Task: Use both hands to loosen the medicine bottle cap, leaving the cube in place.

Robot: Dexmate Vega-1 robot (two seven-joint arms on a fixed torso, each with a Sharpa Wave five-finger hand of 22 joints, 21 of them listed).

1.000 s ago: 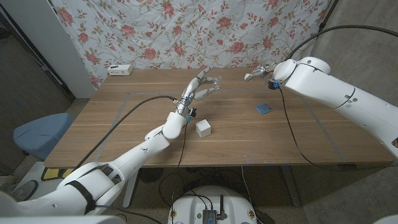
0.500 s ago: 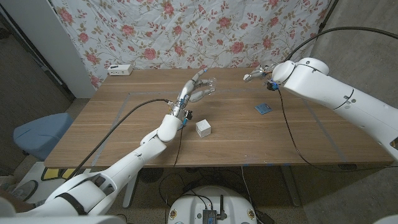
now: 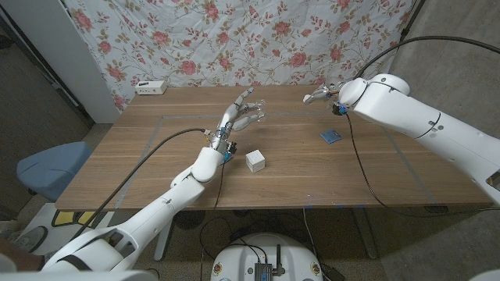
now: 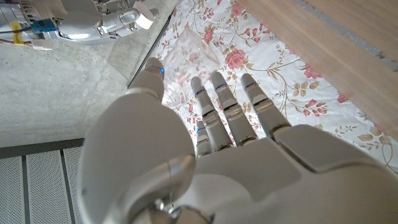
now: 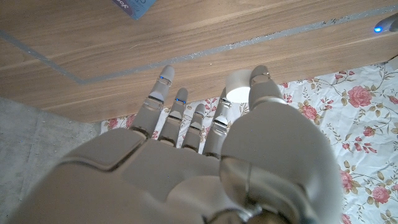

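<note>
My left hand (image 3: 243, 115) is raised above the middle of the table and holds a clear medicine bottle (image 4: 195, 48) between thumb and fingers; the bottle is faint against the flowered cloth. My right hand (image 3: 326, 93) hovers over the far right of the table, apart from the left hand. It pinches a small white cap (image 5: 236, 83) between thumb and fingers, and the cap also shows at its fingertips (image 4: 145, 15). A white cube (image 3: 255, 161) sits on the table just in front of the left hand, touched by neither hand.
A small blue packet (image 3: 330, 136) lies on the table below the right arm. A white box (image 3: 151, 87) stands at the back left corner. Flowered cloth hangs behind the wooden table (image 3: 375, 168). Cables trail from both wrists.
The left hand with the bottle has drifted left and a little nearer to me. The right hand has shifted slightly left. The cube has not moved.
</note>
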